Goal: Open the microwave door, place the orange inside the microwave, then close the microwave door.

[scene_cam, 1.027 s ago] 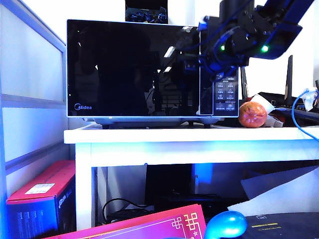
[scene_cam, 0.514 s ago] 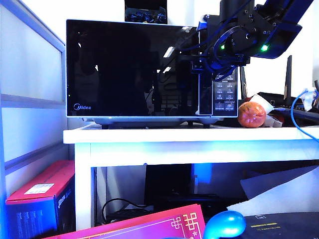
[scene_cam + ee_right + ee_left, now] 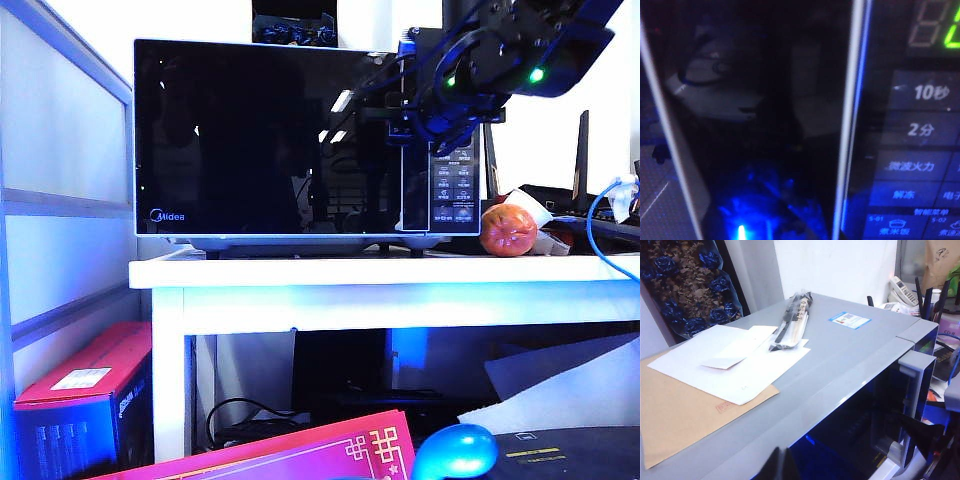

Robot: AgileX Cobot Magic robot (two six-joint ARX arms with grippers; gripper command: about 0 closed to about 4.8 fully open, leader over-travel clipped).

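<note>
I get a blown-out white wall behind, blue cast everywhere, glare streaks on the microwave door (image 3: pixel 265 140); my right wrist view is dim and blurred

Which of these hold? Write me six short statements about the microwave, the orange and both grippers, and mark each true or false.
1. The orange sits on the table, right of the microwave. True.
2. The right gripper holds the orange. False: it is up at the handle side of the microwave door, well above the orange.
3. Papers lie on the microwave's top. True.
4. The door is swung wide open. False: it lies flat across the front.
5. The display is dark. False: green digits glow.
6. The left gripper is above the microwave's top. True.
</note>
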